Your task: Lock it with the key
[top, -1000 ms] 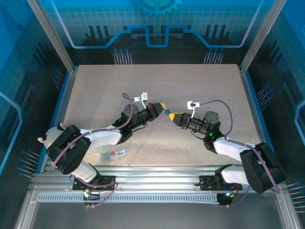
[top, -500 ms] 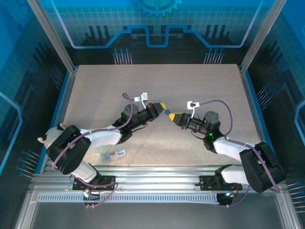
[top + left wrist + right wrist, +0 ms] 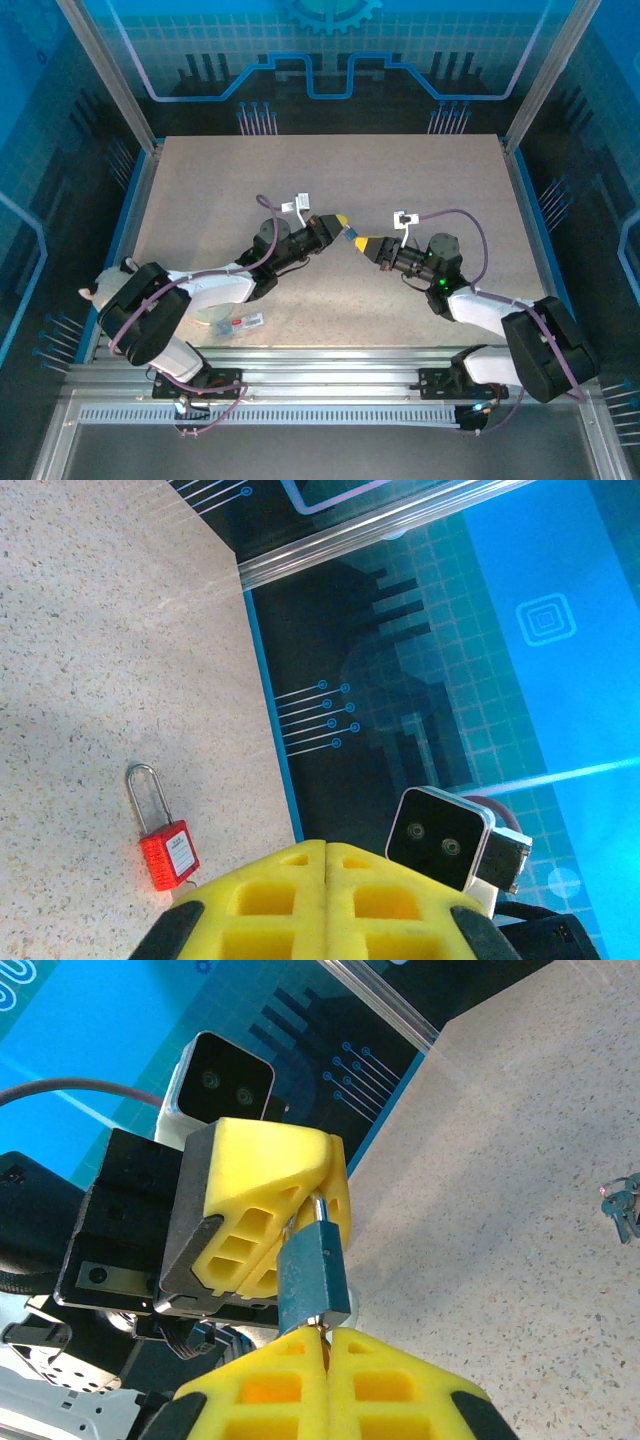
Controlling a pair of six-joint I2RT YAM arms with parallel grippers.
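Observation:
A blue padlock (image 3: 312,1270) hangs in the air between my two grippers, also seen from above (image 3: 353,236). My left gripper (image 3: 341,222) is shut on its steel shackle (image 3: 318,1208), with its yellow fingers (image 3: 262,1195) pressed together; in its own view those fingers (image 3: 327,865) meet with no gap and hide the padlock. My right gripper (image 3: 324,1335) is shut at the padlock's underside, where a sliver of the metal key (image 3: 321,1324) shows between its fingertips. Most of the key is hidden.
A red padlock (image 3: 165,850) with a closed shackle lies on the speckled table (image 3: 420,170). A bunch of keys (image 3: 620,1205) lies on the table. A small red and white object (image 3: 240,322) sits near the left arm's base.
The right gripper has closed its fingers at the bottom of the blue padlock. Both arms have barely moved.

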